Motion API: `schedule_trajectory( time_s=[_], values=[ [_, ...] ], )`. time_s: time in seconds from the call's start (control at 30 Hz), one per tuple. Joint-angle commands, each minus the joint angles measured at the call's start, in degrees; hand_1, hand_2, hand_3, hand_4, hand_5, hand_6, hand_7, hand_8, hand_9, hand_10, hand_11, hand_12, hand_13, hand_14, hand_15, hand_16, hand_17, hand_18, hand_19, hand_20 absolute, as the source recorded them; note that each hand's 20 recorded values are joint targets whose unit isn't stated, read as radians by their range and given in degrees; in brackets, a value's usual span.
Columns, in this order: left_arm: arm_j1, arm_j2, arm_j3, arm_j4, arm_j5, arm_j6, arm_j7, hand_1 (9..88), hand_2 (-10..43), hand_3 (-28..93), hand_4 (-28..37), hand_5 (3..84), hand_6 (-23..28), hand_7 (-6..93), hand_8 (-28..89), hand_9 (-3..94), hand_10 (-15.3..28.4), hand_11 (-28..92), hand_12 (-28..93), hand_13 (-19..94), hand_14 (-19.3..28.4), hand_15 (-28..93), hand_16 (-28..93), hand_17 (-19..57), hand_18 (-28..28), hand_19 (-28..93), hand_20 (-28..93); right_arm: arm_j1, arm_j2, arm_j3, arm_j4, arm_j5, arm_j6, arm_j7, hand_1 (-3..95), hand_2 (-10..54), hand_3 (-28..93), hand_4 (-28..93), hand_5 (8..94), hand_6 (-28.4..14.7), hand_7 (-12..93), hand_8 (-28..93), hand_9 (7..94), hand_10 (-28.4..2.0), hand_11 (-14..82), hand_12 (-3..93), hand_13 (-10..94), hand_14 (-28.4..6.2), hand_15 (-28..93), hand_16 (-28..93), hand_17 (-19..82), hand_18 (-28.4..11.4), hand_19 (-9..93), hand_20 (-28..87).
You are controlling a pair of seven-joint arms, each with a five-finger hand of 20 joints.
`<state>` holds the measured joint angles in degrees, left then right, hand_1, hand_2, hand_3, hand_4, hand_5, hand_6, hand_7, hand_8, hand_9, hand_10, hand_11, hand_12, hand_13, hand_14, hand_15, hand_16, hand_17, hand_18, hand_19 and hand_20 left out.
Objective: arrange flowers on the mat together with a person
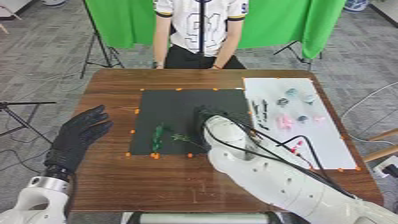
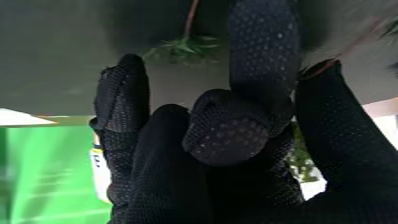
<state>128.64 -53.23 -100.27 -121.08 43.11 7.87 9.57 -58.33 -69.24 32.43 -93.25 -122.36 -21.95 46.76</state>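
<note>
Black mat (image 1: 178, 102) (right hand (image 1: 207, 113) over it)

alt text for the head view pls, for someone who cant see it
The robot's right hand is over a black mat on a brown wooden table, near green sprigs. To the right, a white mat holds pink flowers and gray-blue ones; the left hand is open at the table's left edge.
</note>
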Motion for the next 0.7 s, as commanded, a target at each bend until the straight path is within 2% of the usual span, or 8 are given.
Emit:
schedule_trajectory(
  time_s=[0.03,0.33,0.4,0.53,0.7],
  values=[
    [1.1,-0.30,-0.06,0.19,-0.22,0.01,-0.35,30.1,-2.0,71,-24.2,38.2,4.5,19.3,-9,34.0,11.6,26,17,29,14.4,38,-2,-4.4,20.5,50,11,-1.1,1.6,2.9,-2.4,0.0,0.1,0.2,21.8,8.5,77,-24,91.8,0.5,39,-6,93.7,-7.2,60.2,30.1,94,-3.3,82,26,47,-19.5,89,20],
    [1.5,-0.54,-0.43,0.12,-0.25,-0.17,-0.19,30.2,-2.0,71,-24.4,38.1,4.5,19.2,-9,34.0,11.6,26,17,29,14.5,38,-2,-4.4,20.5,50,11,-5.3,4.5,8.3,-9.6,1.9,0.0,-4.1,14.6,11.1,74,-25,90.5,-0.1,38,-6,93.7,-7.6,58.5,32.2,93,-3.9,81,29,46,-20.2,89,20],
    [1.6,-0.48,-0.55,0.06,-0.25,-0.03,-0.27,30.1,-1.9,71,-24.4,38.1,4.5,19.3,-9,34.0,11.6,26,17,29,14.5,38,-2,-4.4,20.5,50,11,-5.6,5.9,8.2,-10.5,2.0,-1.7,-4.7,14.4,11.2,73,-25,90.4,-0.1,38,-6,93.7,-7.7,57.8,32.7,93,-3.9,81,29,45,-20.4,89,20],
    [1.9,-0.40,-0.82,-0.03,-0.36,0.06,-0.23,30.1,-1.8,71,-24.4,38.1,4.5,19.3,-9,34.0,11.5,26,17,29,14.5,38,-2,-4.4,20.5,50,11,-5.7,8.3,7.7,-10.9,3.5,-4.2,-5.1,12.5,12.1,73,-26,89.9,-0.4,37,-6,93.7,-8.1,56.9,33.8,92,-4.7,82,29,44,-20.3,88,20],
    [2.0,-0.55,-0.94,0.02,-0.34,-0.27,-0.36,30.0,-1.7,71,-24.4,38.1,4.4,19.4,-9,34.0,11.5,26,17,29,14.5,38,-2,-4.4,20.5,50,11,-5.4,9.7,6.4,-10.0,4.1,-5.5,-5.3,7.2,16.6,71,-27,88.7,-1.2,37,-7,91.1,-11.0,57.1,35.3,88,-7.8,84,29,39,-21.4,86,21]
  ],
)
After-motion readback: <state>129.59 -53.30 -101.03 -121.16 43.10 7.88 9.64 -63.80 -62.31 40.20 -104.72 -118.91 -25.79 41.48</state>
